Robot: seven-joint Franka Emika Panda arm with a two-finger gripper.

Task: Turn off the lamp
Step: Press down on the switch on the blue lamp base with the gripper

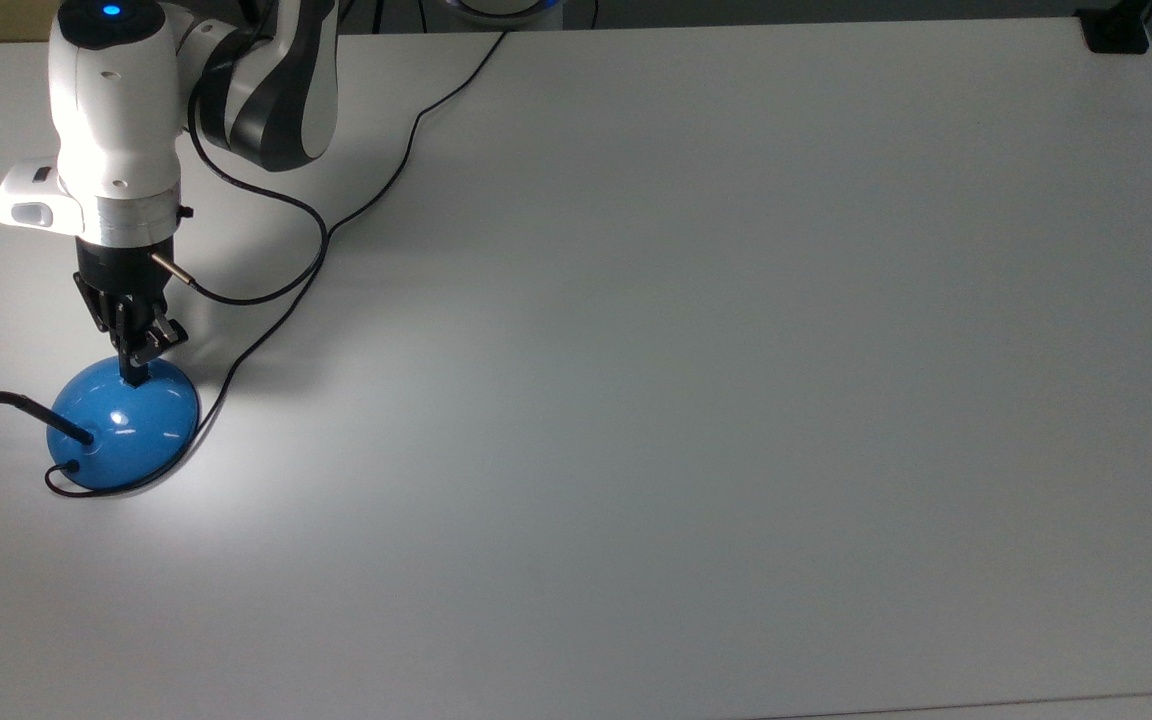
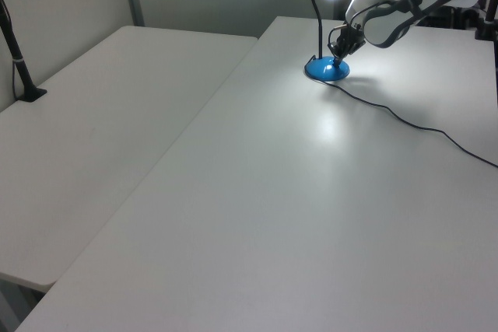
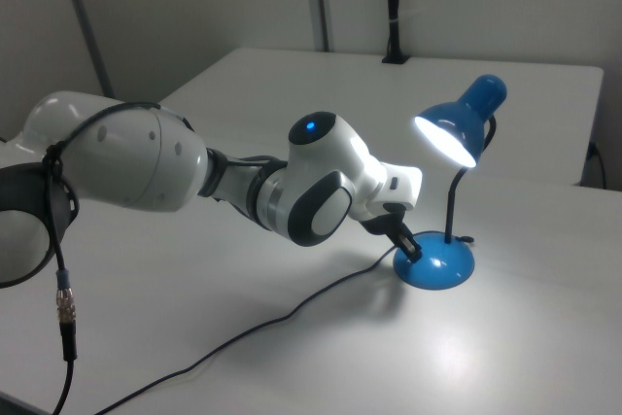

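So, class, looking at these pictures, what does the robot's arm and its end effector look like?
The arm has bulky, rounded, glossy white shells with dark grey joints and a small blue light on its wrist. A thin black cable loops along it to a plug. The end effector is small, black and two-fingered, under a silver collar.
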